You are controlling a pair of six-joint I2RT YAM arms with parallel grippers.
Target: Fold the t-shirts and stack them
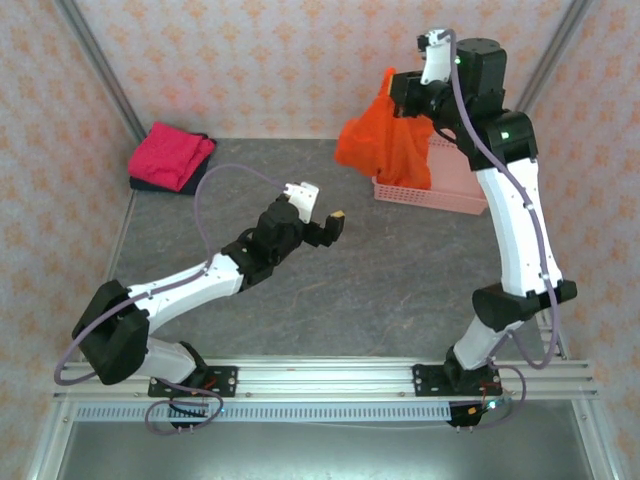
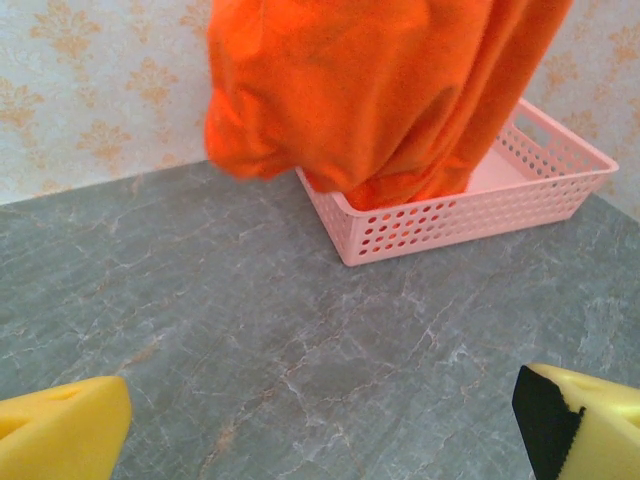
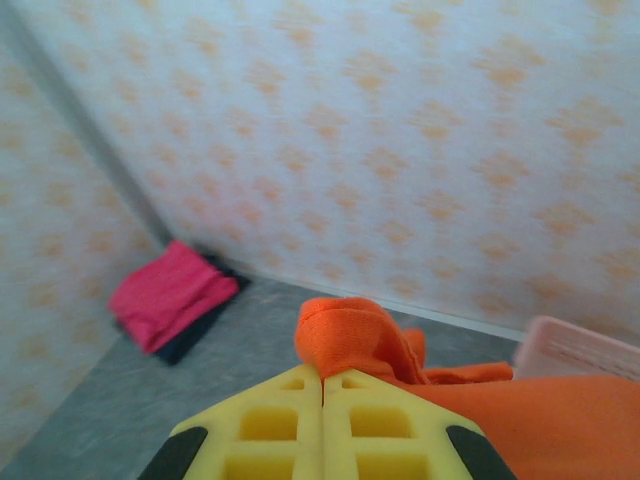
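At ten o'clock on the table (image 1: 380, 290), in the far left corner: upper t-shirt (image 1: 172, 152) stacked on lower t-shirt (image 1: 148, 184). At two o'clock, against the back wall: basket (image 1: 455, 192). Over the basket's left end, lower folds dipping inside: hanging t-shirt (image 1: 385, 150), held from above by right gripper (image 1: 392, 88). Near centre, well apart from all cloth: left gripper (image 1: 335, 228).

No word, label, brand mark or number could be read on anything pictured. The white arm casings (image 1: 515, 230), the pink basket (image 2: 450, 222) and the orange t-shirt (image 2: 380, 90) all showed plain surfaces. The wallpaper (image 1: 250, 60) bore a repeating pale-orange ornament — a pattern, not lettering.
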